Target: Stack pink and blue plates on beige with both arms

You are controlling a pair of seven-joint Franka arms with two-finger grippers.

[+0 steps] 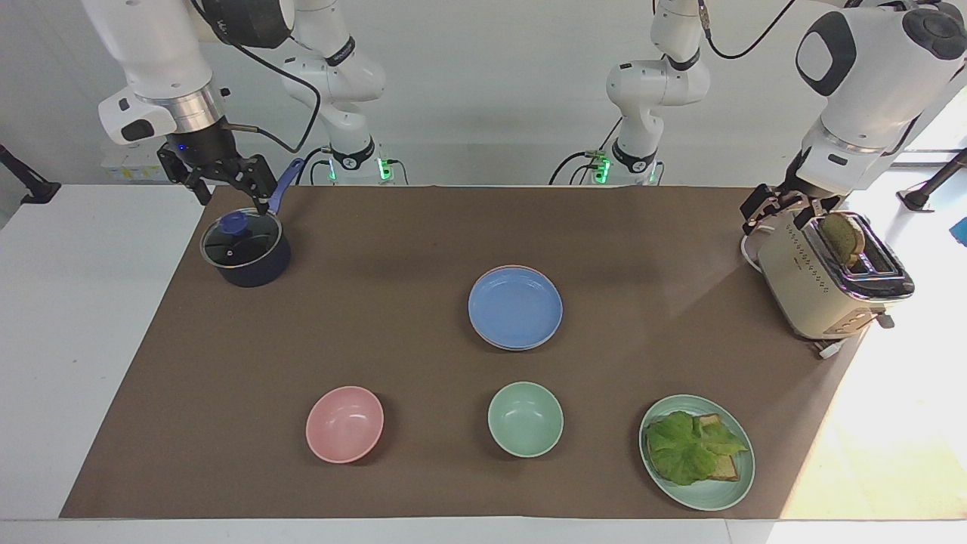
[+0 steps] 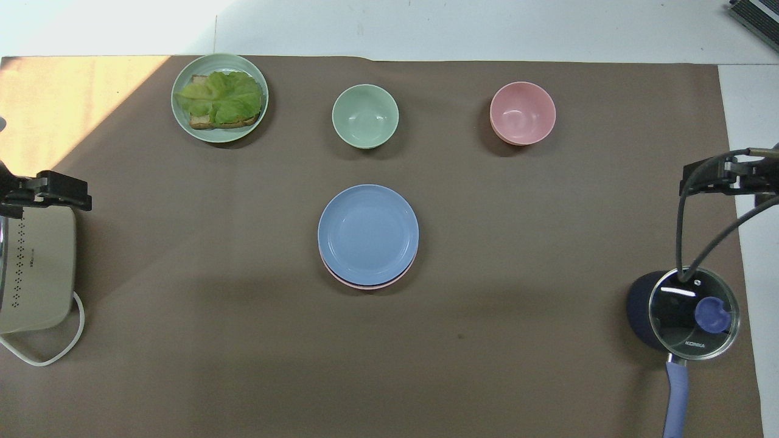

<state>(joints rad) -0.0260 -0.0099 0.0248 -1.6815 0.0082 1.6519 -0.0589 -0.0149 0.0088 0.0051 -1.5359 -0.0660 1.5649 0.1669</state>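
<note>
Beige plate [image 1: 500, 270] mostly hidden under stack

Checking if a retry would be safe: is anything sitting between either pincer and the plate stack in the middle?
Nothing visible. Bare mat lies between the blue plate and the right pincer, open above the pot, and likewise toward the left pincer, open by the toaster.
</note>
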